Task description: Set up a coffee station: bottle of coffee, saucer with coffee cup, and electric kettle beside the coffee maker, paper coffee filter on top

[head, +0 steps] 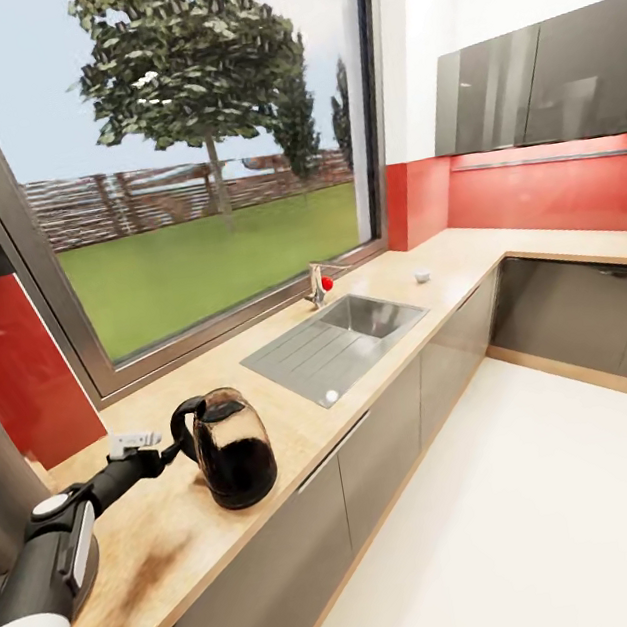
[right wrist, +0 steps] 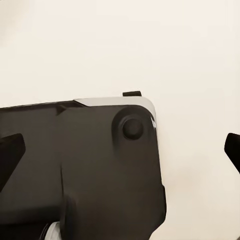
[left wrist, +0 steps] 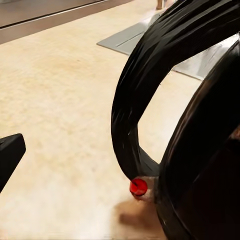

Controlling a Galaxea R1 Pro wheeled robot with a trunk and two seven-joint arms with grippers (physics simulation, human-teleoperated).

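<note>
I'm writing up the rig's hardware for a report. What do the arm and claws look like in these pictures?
In the head view the left arm has a white section nearest the camera, then glossy black links with a pale grey band and round cap, narrowing to a black wrist and a black left claw. In the wrist views the fingertips are flat, matte black and blunt-ended. No cables or markings are legible.

One electric kettle (head: 234, 450), one sink (head: 337, 343)

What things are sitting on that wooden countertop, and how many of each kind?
Electric kettle: 1
Sink: 1
Faucet: 1
Small white object, too small to identify: 1
Large grey cylindrical appliance: 1
Total: 5
</note>
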